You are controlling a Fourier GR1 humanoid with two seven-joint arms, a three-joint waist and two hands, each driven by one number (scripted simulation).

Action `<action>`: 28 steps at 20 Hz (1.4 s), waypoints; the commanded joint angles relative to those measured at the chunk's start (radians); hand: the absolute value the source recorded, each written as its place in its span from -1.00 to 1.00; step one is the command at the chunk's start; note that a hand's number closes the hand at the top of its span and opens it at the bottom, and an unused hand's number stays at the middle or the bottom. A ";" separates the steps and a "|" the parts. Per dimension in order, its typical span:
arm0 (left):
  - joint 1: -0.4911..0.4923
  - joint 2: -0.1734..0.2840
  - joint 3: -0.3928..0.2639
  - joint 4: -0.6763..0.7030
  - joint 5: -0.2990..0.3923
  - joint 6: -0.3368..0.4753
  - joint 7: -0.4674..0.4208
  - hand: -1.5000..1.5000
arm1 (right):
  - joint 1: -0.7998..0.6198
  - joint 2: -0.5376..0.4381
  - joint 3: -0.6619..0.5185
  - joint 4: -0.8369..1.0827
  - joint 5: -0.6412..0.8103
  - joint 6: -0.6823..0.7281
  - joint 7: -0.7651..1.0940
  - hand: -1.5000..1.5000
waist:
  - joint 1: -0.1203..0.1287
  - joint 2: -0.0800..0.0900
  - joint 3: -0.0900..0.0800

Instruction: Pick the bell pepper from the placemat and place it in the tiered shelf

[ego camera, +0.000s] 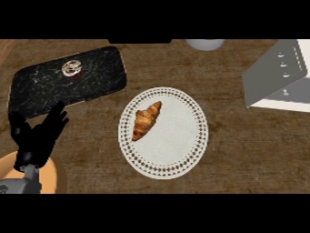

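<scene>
hovering my left hand (40, 134), fingers apart and empty, at eight o'clock; no bell pepper visible, only a croissant (146, 120) on the placemat (177, 150); grasp not yet begun.

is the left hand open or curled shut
Open: the left hand shows straight, spread fingers pointing up over the edge of the black tray, holding nothing.

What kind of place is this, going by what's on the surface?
Most likely a kitchen counter set for food: a croissant lies on a white placemat, a dark tray holds a small pastry, and a metal tiered shelf stands at the right.
</scene>
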 commanded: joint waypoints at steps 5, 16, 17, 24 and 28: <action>0.063 -0.030 -0.031 -0.057 -0.010 -0.005 0.062 0.00 | -0.174 -0.132 0.011 0.317 -0.021 0.100 -0.082 1.00 | 0.034 0.011 -0.007; -0.041 -0.053 0.003 0.100 -0.034 -0.023 0.004 0.00 | -0.361 -0.173 0.231 0.645 0.105 0.176 -0.316 1.00 | 0.043 0.017 -0.007; 0.002 -0.051 -0.018 0.060 -0.052 -0.020 0.008 0.00 | -0.373 -0.175 0.256 0.681 0.126 0.187 -0.341 1.00 | 0.051 0.017 -0.007; 0.015 -0.029 0.026 0.048 -0.021 -0.066 -0.011 0.00 | -0.525 -0.074 0.382 0.859 0.259 0.123 -0.453 1.00 | 0.049 0.015 -0.007; -0.028 -0.029 0.021 0.041 -0.023 -0.056 0.062 0.00 | -0.654 -0.083 0.405 0.998 0.306 0.138 -0.484 1.00 | 0.053 0.016 -0.007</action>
